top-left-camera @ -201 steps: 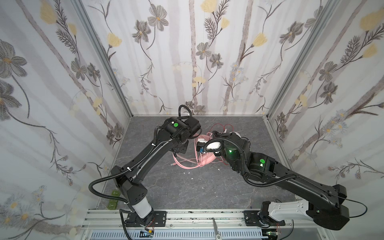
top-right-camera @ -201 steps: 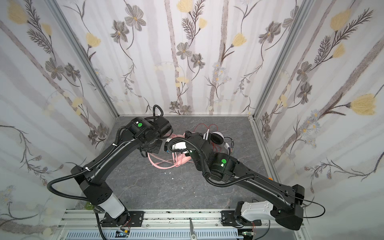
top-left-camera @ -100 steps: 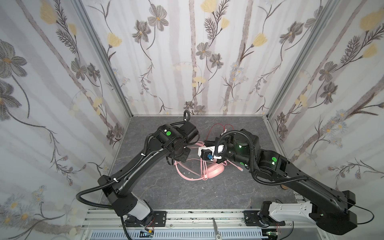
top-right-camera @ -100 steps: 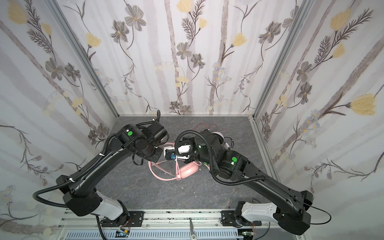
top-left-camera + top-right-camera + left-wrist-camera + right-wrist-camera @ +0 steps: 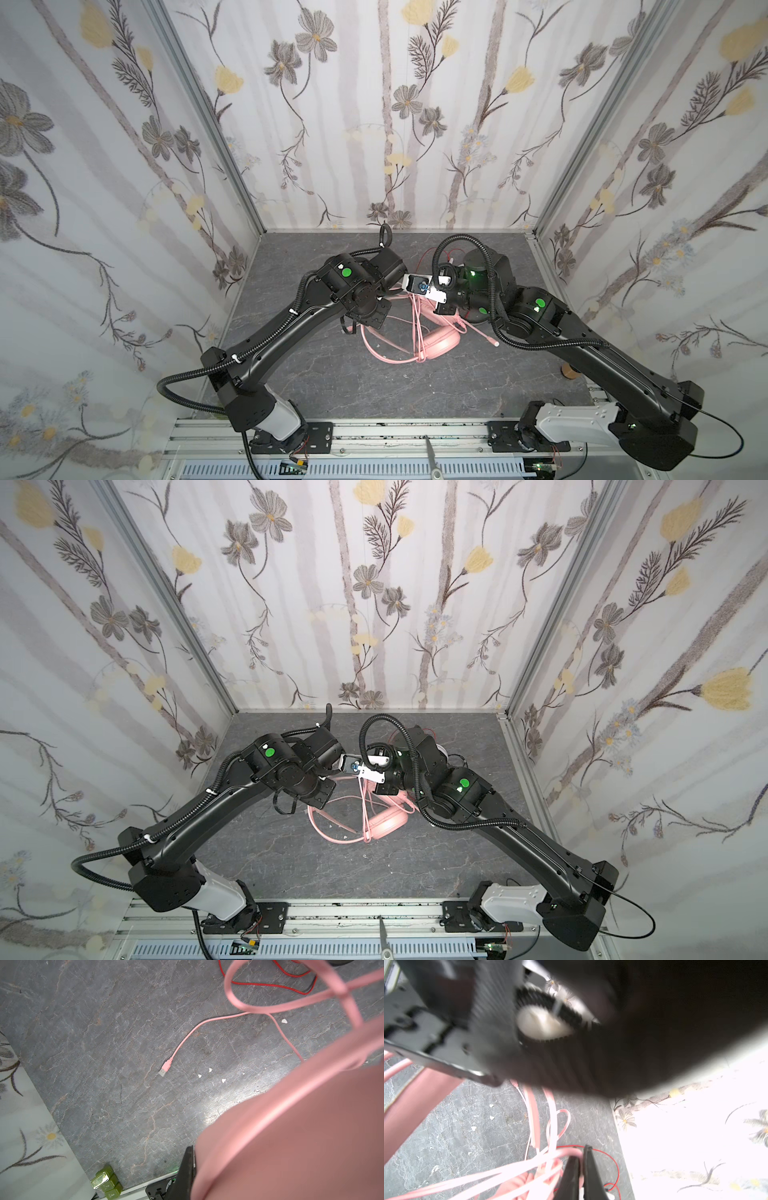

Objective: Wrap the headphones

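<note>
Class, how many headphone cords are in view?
2: a flat pink cord looped in the middle; a thin red cord nearer the back wall, partly hidden behind the right arm.

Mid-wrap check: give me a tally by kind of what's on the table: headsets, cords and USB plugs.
Headsets: 2 (pink headset; white-and-black headset, mostly hidden)
Cords: 2 (pink cord; red cord)
USB plugs: 1 (pink USB plug)
Total: 5
</note>
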### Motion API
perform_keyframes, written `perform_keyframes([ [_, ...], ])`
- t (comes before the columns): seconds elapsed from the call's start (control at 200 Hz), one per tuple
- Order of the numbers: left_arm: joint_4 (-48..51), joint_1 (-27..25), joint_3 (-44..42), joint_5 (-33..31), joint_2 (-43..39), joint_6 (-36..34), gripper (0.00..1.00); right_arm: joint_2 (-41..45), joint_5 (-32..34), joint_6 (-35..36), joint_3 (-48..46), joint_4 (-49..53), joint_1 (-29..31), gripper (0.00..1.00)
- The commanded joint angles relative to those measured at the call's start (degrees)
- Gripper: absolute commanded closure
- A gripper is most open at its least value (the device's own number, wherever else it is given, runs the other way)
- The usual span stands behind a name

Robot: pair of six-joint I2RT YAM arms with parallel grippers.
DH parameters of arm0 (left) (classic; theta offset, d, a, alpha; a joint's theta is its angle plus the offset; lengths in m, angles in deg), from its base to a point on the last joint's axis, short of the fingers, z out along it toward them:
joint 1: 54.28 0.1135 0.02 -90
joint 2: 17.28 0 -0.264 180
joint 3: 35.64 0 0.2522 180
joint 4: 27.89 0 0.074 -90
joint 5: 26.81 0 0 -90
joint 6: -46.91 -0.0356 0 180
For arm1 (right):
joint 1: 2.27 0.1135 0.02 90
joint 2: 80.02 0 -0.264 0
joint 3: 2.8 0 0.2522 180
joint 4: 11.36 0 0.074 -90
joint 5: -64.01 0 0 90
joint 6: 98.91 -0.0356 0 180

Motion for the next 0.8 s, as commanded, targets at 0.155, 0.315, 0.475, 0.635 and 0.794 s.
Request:
perform_keyframes([
  [0.155,-0.2,-0.5,0.3,4.3,-1.4,-2.2,1.0,1.3,1.7,-13.0,-3.4,-8.5,-7.3,0.3],
  [0.315,-1.0,-0.1,0.0,4.9,-2.8,-1.9,1.0,1.4,-1.9,-20.8,-4.0,-8.5,-12.6,0.25],
  [0.475,-0.1,3.5,0.1,4.6,-3.3,1.4,1.0,3.4,-8.3,-32.0,-7.8,-8.9,-20.1,0.25],
  [0.635,-2.9,11.5,-1.5,9.0,-6.8,4.4,1.0,7.1,-13.3,-44.6,-15.2,-10.3,-26.6,0.29],
  [0.794,-5.8,18.6,-2.8,14.3,-9.1,6.7,1.0,11.2,-31.2,-49.1,-24.6,-16.9,-26.9,0.39],
])
